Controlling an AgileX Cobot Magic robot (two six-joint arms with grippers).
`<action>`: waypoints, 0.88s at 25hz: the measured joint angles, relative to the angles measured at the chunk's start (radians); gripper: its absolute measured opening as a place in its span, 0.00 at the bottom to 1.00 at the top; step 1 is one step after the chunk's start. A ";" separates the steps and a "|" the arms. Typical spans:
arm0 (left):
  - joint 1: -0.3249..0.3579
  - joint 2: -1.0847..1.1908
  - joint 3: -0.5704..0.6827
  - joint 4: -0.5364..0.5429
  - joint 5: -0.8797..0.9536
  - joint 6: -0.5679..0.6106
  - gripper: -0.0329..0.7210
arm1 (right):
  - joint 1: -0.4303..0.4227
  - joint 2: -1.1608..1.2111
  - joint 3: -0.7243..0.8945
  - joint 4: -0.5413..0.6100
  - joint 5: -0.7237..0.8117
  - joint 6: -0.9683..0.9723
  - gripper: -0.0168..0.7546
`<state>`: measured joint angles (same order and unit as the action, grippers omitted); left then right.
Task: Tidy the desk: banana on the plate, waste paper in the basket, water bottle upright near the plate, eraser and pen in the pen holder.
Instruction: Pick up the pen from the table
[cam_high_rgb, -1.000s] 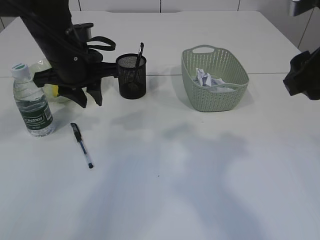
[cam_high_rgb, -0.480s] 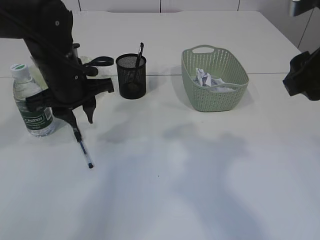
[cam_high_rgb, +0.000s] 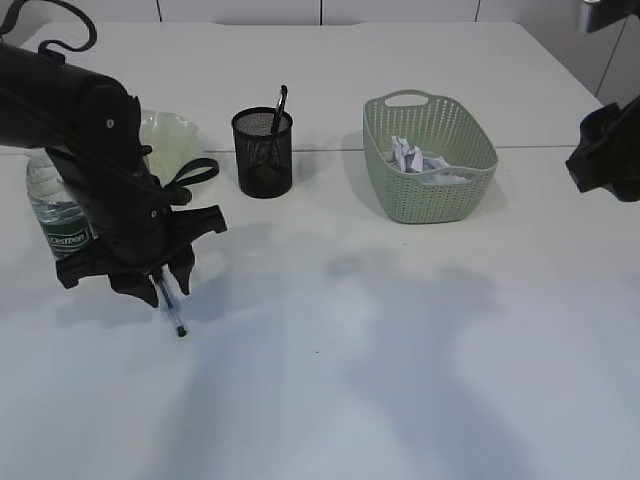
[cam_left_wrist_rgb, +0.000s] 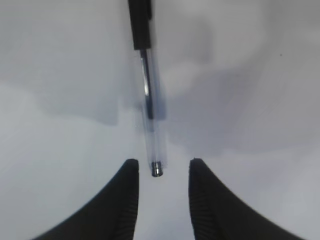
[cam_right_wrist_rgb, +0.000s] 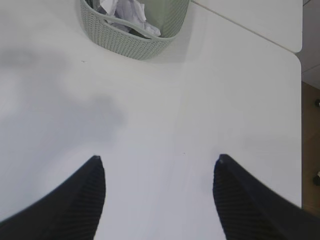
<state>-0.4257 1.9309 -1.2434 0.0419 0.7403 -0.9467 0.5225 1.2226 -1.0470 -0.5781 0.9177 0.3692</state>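
Since the earlier frames the left arm has swung away from the black mesh pen holder (cam_high_rgb: 263, 152) and dropped low over the clear-barrelled ballpoint pen with a black cap (cam_high_rgb: 168, 299) lying flat on the white desk (cam_high_rgb: 400, 350), left of centre and in front of the clear plastic water bottle with a green label (cam_high_rgb: 60, 215). From the wrist camera the left gripper (cam_left_wrist_rgb: 160, 172) has its fingers (cam_left_wrist_rgb: 127, 200) parted just wider than the barrel, with the pen's (cam_left_wrist_rgb: 148, 110) end between the tips and nothing gripped yet. The right gripper (cam_right_wrist_rgb: 157, 175) hangs wide open and empty at the far side, near the pale green woven basket (cam_high_rgb: 430, 155) that already holds crumpled white paper (cam_high_rgb: 410, 155). The step in hand looks to be picking up the pen; next, the fingers likely need to settle around the barrel further along, close, then carry it to the pen holder
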 joint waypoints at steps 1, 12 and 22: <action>0.000 0.000 0.000 0.000 -0.009 -0.002 0.36 | 0.000 0.000 0.000 0.000 0.000 0.000 0.67; 0.000 0.066 0.000 -0.006 -0.059 -0.008 0.36 | 0.000 0.000 0.000 0.002 0.006 0.000 0.67; 0.000 0.091 0.000 0.010 -0.103 -0.031 0.36 | 0.000 0.000 0.000 0.002 0.014 0.000 0.67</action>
<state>-0.4257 2.0217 -1.2434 0.0523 0.6378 -0.9774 0.5225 1.2226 -1.0470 -0.5765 0.9318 0.3692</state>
